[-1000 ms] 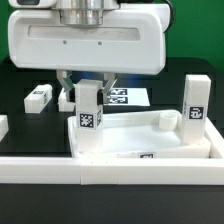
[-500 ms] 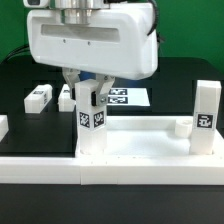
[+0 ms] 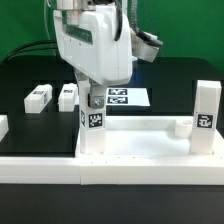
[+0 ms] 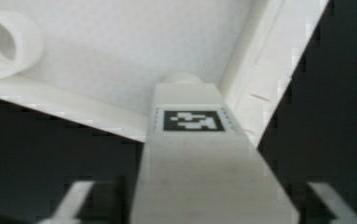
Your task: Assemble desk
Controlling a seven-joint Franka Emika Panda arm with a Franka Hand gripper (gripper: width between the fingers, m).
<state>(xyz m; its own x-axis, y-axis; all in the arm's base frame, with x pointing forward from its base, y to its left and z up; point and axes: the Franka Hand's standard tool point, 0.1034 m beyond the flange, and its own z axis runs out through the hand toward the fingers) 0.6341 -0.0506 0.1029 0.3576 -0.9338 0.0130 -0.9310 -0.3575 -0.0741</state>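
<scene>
The desk's white tabletop (image 3: 140, 158) lies rim-up at the table's front. One tagged white leg (image 3: 93, 125) stands upright in its corner at the exterior view's left. Another leg (image 3: 207, 121) stands at the right corner beside a round socket (image 3: 180, 127). My gripper (image 3: 90, 101) hangs straight over the left leg, open. In the wrist view that leg (image 4: 201, 150) runs between my fingers (image 4: 81, 200) with dark gaps on both sides, and the gripper (image 4: 201, 203) touches nothing. An empty socket (image 4: 4, 48) shows inside the tabletop rim (image 4: 274, 60).
Two loose tagged legs (image 3: 38, 97) (image 3: 68, 96) lie on the black table behind the tabletop at the exterior view's left. The marker board (image 3: 127, 97) lies behind the gripper. A long white rail (image 3: 110, 186) runs along the front edge.
The tabletop with its legs swung round early on. Since then my gripper has turned about its vertical axis and its jaws have widened, letting go of the left leg.
</scene>
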